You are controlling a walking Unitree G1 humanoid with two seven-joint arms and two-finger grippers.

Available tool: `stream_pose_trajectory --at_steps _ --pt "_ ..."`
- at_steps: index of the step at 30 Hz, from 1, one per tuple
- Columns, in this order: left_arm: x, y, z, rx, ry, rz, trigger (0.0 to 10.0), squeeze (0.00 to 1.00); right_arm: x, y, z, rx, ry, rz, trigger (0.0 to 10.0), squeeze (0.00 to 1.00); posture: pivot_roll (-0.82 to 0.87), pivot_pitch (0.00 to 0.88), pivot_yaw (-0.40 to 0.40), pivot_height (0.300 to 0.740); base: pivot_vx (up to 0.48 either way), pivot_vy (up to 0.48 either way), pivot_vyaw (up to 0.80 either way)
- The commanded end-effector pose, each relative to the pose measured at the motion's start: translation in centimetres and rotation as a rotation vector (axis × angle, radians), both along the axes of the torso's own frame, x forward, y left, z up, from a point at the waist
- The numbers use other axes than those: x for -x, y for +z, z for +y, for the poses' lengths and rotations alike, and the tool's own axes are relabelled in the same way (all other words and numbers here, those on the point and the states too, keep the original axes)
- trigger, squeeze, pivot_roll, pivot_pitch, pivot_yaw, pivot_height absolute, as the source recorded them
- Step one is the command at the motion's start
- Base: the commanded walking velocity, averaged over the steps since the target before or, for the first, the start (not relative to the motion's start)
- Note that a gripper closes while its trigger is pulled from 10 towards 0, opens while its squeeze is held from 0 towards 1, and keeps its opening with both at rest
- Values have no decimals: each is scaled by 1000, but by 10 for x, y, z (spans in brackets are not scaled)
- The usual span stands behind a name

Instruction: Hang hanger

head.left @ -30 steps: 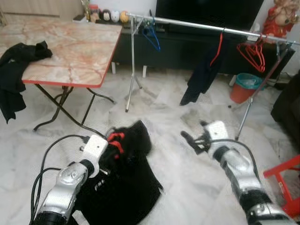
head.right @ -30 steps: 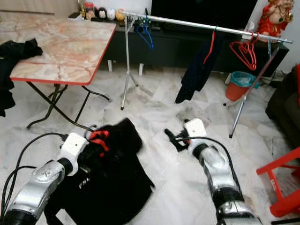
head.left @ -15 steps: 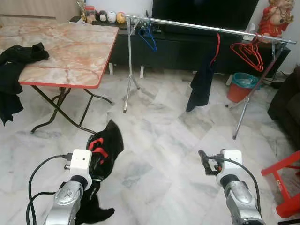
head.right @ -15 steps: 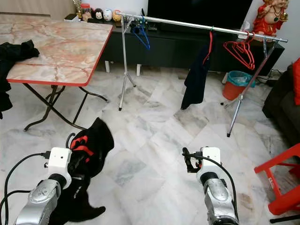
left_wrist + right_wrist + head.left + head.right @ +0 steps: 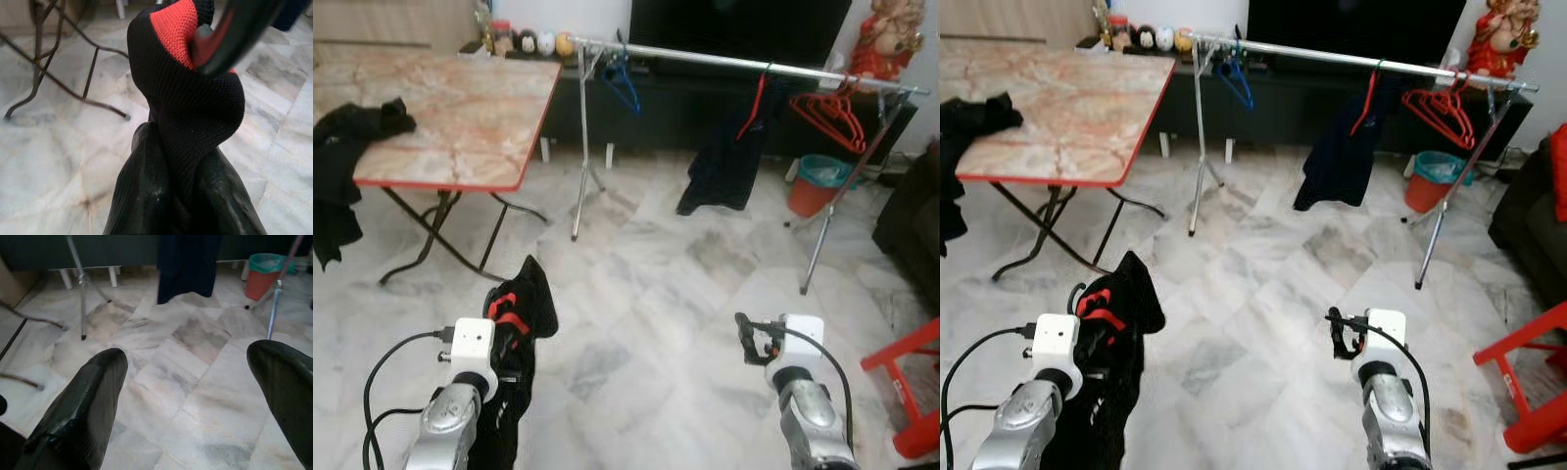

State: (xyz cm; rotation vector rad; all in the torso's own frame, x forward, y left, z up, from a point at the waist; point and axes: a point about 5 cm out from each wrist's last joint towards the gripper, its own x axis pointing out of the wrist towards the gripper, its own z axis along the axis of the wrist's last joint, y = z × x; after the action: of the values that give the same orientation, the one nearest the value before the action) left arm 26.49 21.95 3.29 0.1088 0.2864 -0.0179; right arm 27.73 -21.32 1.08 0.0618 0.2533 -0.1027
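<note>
Left gripper (image 5: 514, 315) low at the robot's left, clamped on a red hanger (image 5: 506, 305) wrapped in a black garment (image 5: 521, 338) with a red-lined collar; in the left wrist view, black fingers (image 5: 234, 34) pinched on the black part of the knit fabric (image 5: 190, 103), cloth bunched and hanging below toward the marble floor (image 5: 646, 294). Hanger and garment held up off the floor, well short of the rail.

Right gripper (image 5: 751, 340) low at the robot's right, holding nothing, fingers (image 5: 83, 406) spread wide apart in the right wrist view, bare marble tiles between them.

Farther ahead, across open floor, a silver clothes rail (image 5: 724, 61) on folding metal legs, spanning from centre to far right. On the rail: a blue hanger (image 5: 625, 86) near its left end, a dark garment (image 5: 724, 162) on a red hanger near the middle, several bare red hangers (image 5: 832, 110) bunched toward its right end. Behind the rail, a black TV cabinet (image 5: 685, 108) with a dark screen above. Beneath the rail's right end, an orange bin with green liner (image 5: 815, 181).

To the robot's left, a folding table (image 5: 450, 108) with a marbled pink top and red edge, black clothing (image 5: 347, 162) draped over its near left corner. At far right, part of a red stool (image 5: 906, 392).
</note>
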Motion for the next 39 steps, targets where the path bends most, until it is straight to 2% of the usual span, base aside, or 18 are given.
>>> stream_pose_trajectory --at_steps 1,8,21,32,39 --pt "-10 9 -8 -2 -37 -46 10000 0 -1 1 -6 -24 -41 -3 10000 0 115 0 -46 740 379 0 -781" --pt "-13 11 -7 8 -38 -53 10000 0 -5 3 -4 -10 -24 0 10000 0 121 0 -46 740 382 0 -772" --pt "-16 11 -11 10 -45 -49 10000 0 -8 5 2 7 12 -17 10000 0 123 0 -49 740 380 0 0" --pt "-17 9 -14 19 -37 -50 10000 0 -7 5 2 10 42 -17 10000 0 117 0 -53 740 384 0 733" --pt "-19 10 -15 16 -37 -52 10000 0 -7 4 3 5 38 -2 10000 0 112 0 -52 740 383 0 0"
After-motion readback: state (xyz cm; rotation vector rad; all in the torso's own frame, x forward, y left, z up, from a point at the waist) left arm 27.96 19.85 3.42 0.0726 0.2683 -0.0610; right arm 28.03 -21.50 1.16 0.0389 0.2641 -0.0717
